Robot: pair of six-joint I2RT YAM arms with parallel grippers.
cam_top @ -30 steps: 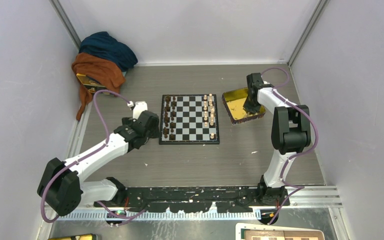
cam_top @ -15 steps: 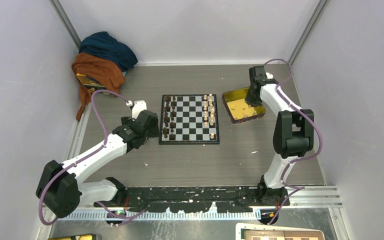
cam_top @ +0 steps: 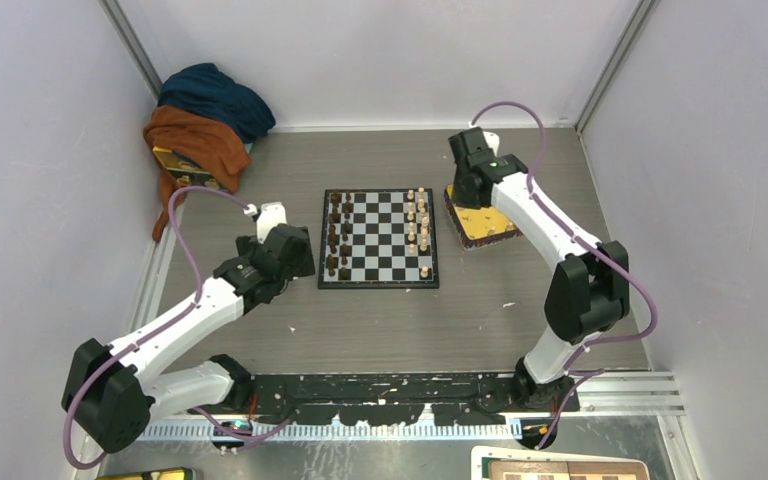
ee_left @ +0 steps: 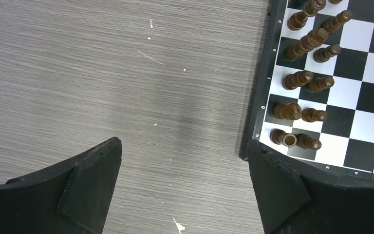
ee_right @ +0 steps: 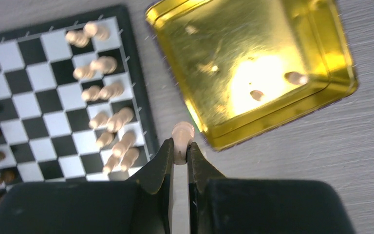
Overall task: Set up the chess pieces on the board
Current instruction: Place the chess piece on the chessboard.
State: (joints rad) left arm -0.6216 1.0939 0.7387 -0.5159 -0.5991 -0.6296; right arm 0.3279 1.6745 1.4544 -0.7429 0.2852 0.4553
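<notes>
The right gripper [ee_right: 180, 148] has its two jaws pressed together on one light-tan chess piece [ee_right: 182, 132]. The wide base of the piece sticks out past the fingertips [ee_right: 168, 153]. This gripper is over the gap between two things: the yellow tray [ee_right: 331, 58] is ahead and to its right, and the board [ee_right: 44, 131] is to its left. In the tray I count two small tan pieces [ee_right: 296, 77], lying apart from each other. The side of the board nearest this gripper carries two columns of light-tan pieces [ee_right: 104, 64]. They are blurred, so I count only roughly: about twelve.

The left gripper [ee_left: 185, 165] has its jaws wide apart and holds nothing. It hangs over the bare table [ee_left: 78, 73], with the corner of the board near its right finger. On that side stand two columns of dark brown pieces [ee_left: 297, 79], at least ten in view.
</notes>
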